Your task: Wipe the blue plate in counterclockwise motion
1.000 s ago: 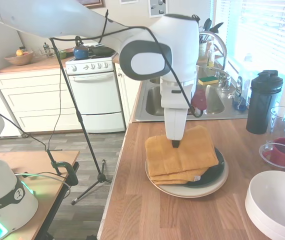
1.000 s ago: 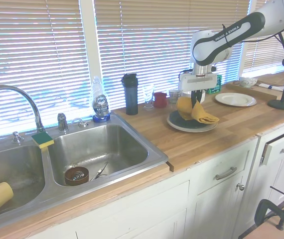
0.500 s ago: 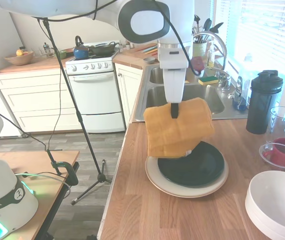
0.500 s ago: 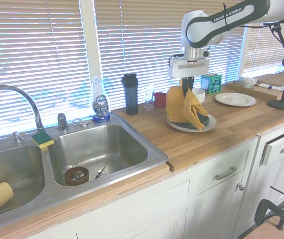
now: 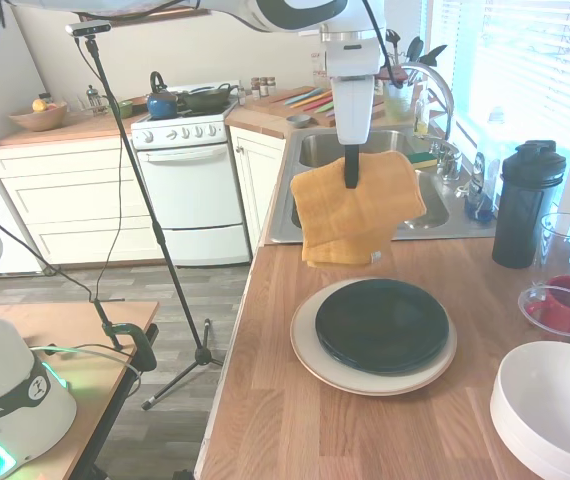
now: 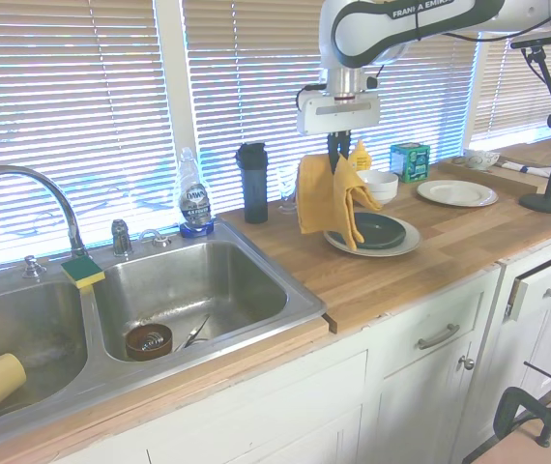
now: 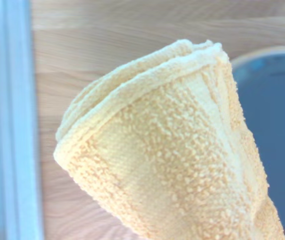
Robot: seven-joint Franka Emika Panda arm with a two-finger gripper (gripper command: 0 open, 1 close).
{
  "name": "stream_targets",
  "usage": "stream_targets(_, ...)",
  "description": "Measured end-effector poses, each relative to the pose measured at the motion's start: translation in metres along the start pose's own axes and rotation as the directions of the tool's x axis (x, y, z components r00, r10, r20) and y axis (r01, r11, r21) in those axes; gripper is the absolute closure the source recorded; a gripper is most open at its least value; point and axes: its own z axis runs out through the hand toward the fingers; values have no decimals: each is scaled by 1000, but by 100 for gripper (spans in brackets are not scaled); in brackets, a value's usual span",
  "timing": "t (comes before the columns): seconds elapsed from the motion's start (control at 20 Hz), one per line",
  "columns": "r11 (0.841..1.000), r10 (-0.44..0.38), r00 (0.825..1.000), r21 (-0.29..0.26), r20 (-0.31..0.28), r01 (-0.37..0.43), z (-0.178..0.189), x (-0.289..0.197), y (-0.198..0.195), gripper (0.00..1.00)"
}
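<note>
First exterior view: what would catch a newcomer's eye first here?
A folded yellow towel dangles from the shut end effector, in the air between the sink and the plates. Below it the blue plate lies bare, stacked on a beige plate on the wooden counter.

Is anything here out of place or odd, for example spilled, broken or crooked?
Nothing is spilled or broken. The blue plate sits level on the beige plate. The one oddity: the gripper holds the yellow towel in the air, off the plate, toward the sink.
</note>
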Motion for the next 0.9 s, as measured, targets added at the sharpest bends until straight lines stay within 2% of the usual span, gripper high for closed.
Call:
stream_targets(0.3, 999, -3, 1000, -42, 23, 4, 19, -3, -44, 100)
stream_targets(0.9, 991, 75, 995, -119, 60, -67, 62, 48, -89, 100)
